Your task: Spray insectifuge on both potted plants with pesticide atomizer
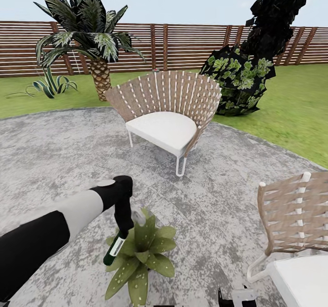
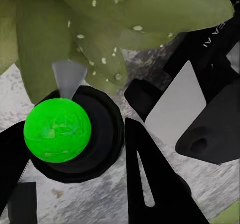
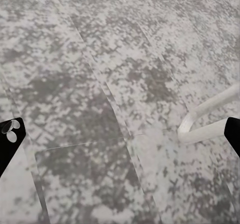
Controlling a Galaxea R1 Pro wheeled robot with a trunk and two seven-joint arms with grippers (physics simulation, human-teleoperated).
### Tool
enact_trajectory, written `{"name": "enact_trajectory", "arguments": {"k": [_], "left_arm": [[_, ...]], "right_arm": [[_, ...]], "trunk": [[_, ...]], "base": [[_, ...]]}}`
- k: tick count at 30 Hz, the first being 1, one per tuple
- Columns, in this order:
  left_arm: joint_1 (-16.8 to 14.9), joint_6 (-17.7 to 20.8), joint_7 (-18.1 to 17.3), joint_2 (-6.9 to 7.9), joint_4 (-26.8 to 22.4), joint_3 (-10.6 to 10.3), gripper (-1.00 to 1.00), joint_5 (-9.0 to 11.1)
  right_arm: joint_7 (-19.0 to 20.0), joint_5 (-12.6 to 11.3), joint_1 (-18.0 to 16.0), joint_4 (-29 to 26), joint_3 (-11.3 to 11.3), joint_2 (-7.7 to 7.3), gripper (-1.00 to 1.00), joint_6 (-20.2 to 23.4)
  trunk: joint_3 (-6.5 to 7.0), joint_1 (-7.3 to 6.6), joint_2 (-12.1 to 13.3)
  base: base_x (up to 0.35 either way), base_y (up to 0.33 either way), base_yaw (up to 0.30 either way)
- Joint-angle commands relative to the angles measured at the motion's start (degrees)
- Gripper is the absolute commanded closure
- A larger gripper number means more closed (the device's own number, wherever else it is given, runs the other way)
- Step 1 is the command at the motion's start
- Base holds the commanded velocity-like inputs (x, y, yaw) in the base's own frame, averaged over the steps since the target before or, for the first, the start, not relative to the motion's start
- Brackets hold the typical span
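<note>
My left gripper (image 1: pixel 122 232) is shut on the pesticide atomizer (image 1: pixel 113 250), a slim dark bottle with a white label. It hangs tilted, just above the left side of one potted plant (image 1: pixel 142 255), a rosette of broad pointed green leaves on the patio. In the left wrist view the black fingers (image 2: pixel 150 184) clasp the bottle's round dark body (image 2: pixel 102 134). A bright green ball (image 2: pixel 57 129) sits on the body, and a pale grey cone (image 2: pixel 69 77) points at the speckled leaves (image 2: pixel 100 29). My right gripper (image 3: pixel 120 139) is open over bare patio; its tips (image 1: pixel 234 297) peek in at the head view's lower edge.
A woven chair with a white cushion (image 1: pixel 166 115) stands mid-patio, and a second chair (image 1: pixel 296 234) is close on my right; its white leg (image 3: pixel 210 115) lies beside my right gripper. A palm (image 1: pixel 93 43), a striped spiky plant (image 1: pixel 50 86), a dark bush (image 1: pixel 239 81) and the fence (image 1: pixel 182 43) lie beyond.
</note>
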Motion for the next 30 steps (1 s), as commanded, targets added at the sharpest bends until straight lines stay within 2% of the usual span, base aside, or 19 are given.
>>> {"name": "enact_trajectory", "arguments": {"k": [1, 4, 7, 9, 12, 13, 14, 16, 18, 22, 25, 27, 28, 30], "left_arm": [[-0.10, 0.56, -0.49, 0.04, -0.09, 0.10, 1.00, -0.66], [-0.32, 0.42, -0.48, 0.83, 0.07, 0.17, 1.00, -0.75], [-0.80, 0.19, -0.48, 2.47, 0.06, 0.19, 1.00, -0.75], [-1.34, 0.07, -0.43, 2.84, 0.04, 0.19, 1.00, -0.79], [-1.64, 0.08, 0.44, 2.38, -0.07, 0.12, 1.00, -0.80], [-1.83, 0.12, 1.06, 1.71, -0.17, 0.07, 1.00, -0.81], [-2.57, 0.23, 1.20, 1.05, -0.19, 0.03, 1.00, -0.81], [-4.23, 0.43, 1.18, 0.65, -0.16, 0.02, 1.00, -0.81], [-6.06, 0.50, 0.89, 0.54, -0.15, 0.01, 1.00, -0.77], [-5.86, 0.21, 1.17, 0.71, -0.13, -0.53, 1.00, -0.86], [-5.74, 0.14, 1.33, 1.63, 0.40, -0.56, 1.00, -0.89], [-5.54, 0.01, 1.38, 3.21, 0.63, -0.58, 1.00, -0.89], [-4.84, -0.04, 1.51, 4.21, 0.65, -0.59, 1.00, -0.93], [-2.87, -0.08, 1.76, 4.93, 0.22, -0.64, 1.00, -0.90]], "right_arm": [[-0.31, 0.61, -0.03, 0.04, -0.31, 0.03, -1.00, -0.13], [-0.31, 0.61, -0.03, 0.04, -0.31, 0.03, -1.00, -0.16], [-0.31, 0.61, -0.03, 0.04, -0.31, 0.03, -1.00, -0.15], [-0.31, 0.61, -0.03, 0.04, -0.31, 0.03, -1.00, -0.12], [-0.31, 0.61, -0.03, 0.04, -0.31, 0.03, -1.00, -0.14], [-0.31, 0.61, -0.03, 0.04, -0.31, 0.03, -1.00, -0.12], [-0.31, 0.61, -0.03, 0.04, -0.31, 0.03, -1.00, -0.14], [-0.31, 0.61, -0.03, 0.04, -0.31, 0.03, -1.00, -0.15], [-0.31, 0.61, -0.03, 0.04, -0.31, 0.03, -1.00, -0.14], [-0.31, 0.61, -0.03, 0.04, -0.31, 0.03, -1.00, -0.14], [-0.31, 0.61, -0.03, 0.04, -0.31, 0.03, -1.00, -0.16], [-0.31, 0.61, -0.03, 0.04, -0.31, 0.03, -1.00, -0.14], [-0.31, 0.61, -0.03, 0.04, -0.31, 0.03, -1.00, -0.13], [-0.31, 0.61, -0.03, 0.04, -0.31, 0.03, -1.00, -0.12]], "trunk": [[-0.05, -0.01, -0.02], [-0.05, -0.01, -0.02], [-0.05, -0.01, -0.02], [-0.05, -0.01, -0.02], [-0.05, -0.01, -0.02], [-0.05, -0.01, -0.02], [-0.05, -0.01, -0.02], [-0.05, -0.01, -0.02], [-0.05, -0.01, -0.02], [-0.05, -0.01, -0.02], [-0.05, -0.01, -0.02], [-0.05, -0.01, -0.02], [-0.05, -0.01, -0.02], [-0.05, -0.01, -0.02]], "base": [[0.000, 0.000, 0.000], [0.000, 0.000, 0.000], [0.000, 0.000, 0.000], [0.000, 0.000, 0.000], [0.000, 0.000, 0.000], [0.000, 0.000, 0.000], [0.000, 0.000, 0.000], [0.000, 0.000, 0.000], [0.000, 0.000, 0.000], [0.000, 0.000, 0.000], [0.000, 0.000, 0.000], [0.000, 0.000, 0.000], [0.000, 0.000, 0.000], [0.000, 0.000, 0.000]]}}
